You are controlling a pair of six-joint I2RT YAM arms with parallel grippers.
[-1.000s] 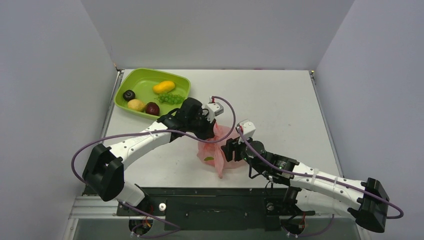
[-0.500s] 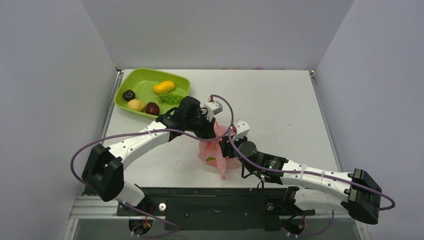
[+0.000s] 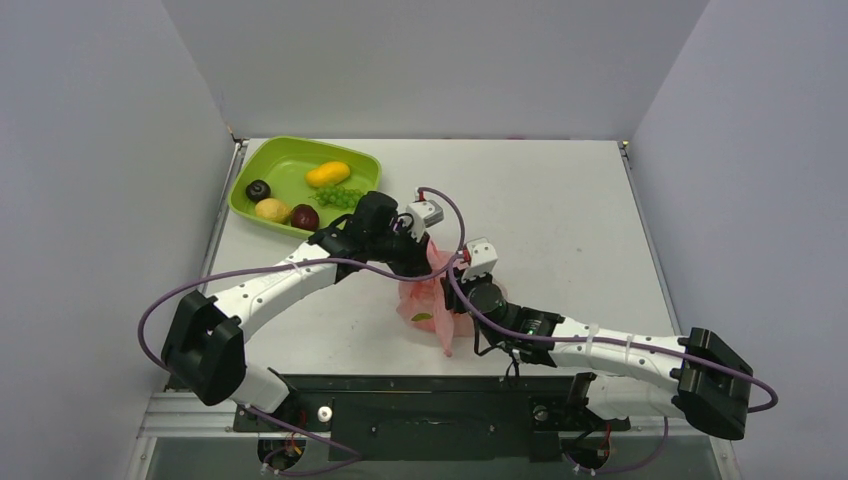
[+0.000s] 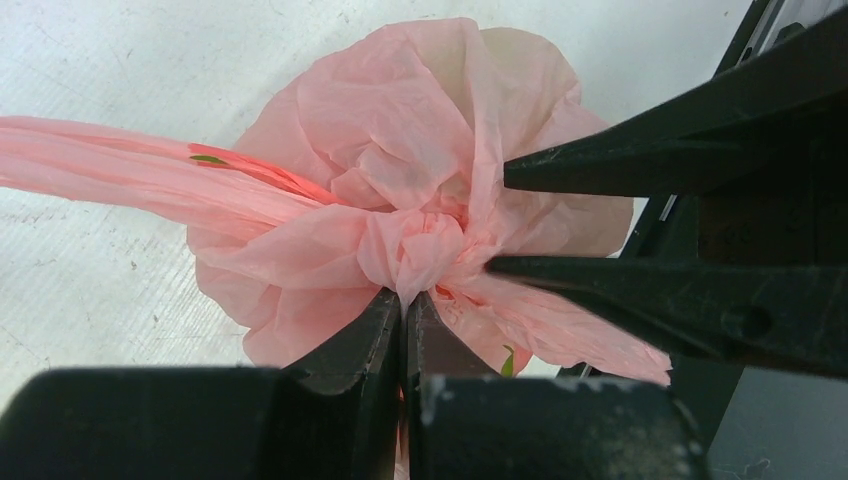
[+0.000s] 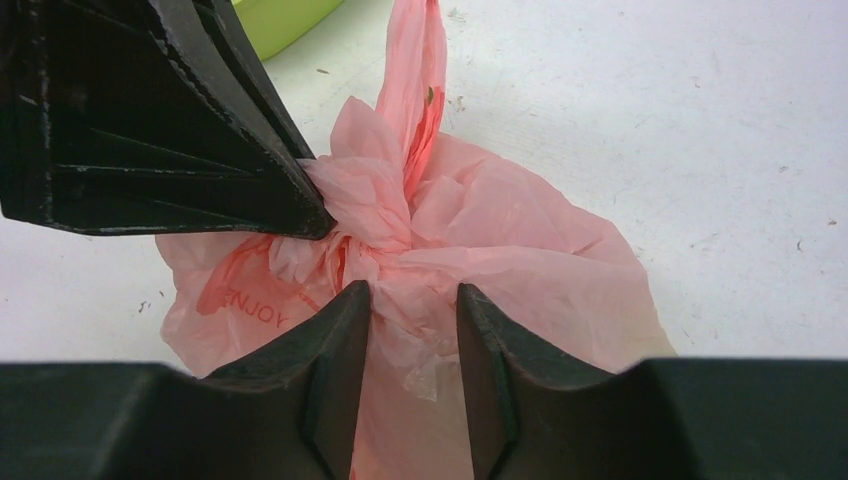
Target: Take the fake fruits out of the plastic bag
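Observation:
The pink plastic bag (image 3: 428,302) lies bunched on the table, its top gathered into a knot. My left gripper (image 3: 424,262) is shut on a fold of the knot, seen in the left wrist view (image 4: 405,300). My right gripper (image 3: 453,291) is open, its fingers (image 5: 335,340) either side of the knot from the opposite side. The bag fills both wrist views (image 4: 400,170) (image 5: 530,270). Any fruit inside it is hidden. A purple plum (image 3: 258,189), a yellow lemon (image 3: 272,210) and a dark red apple (image 3: 305,217) lie in the green tray.
The lime-green tray (image 3: 290,155) stands at the back left and also holds a mango (image 3: 328,174) and green grapes (image 3: 342,197). Its corner shows in the right wrist view (image 5: 285,15). Grey walls enclose the table.
My right arm has stretched forward and left, bringing its open fingers around the bag's knot. My left gripper has shifted slightly left, still pinching the bag.

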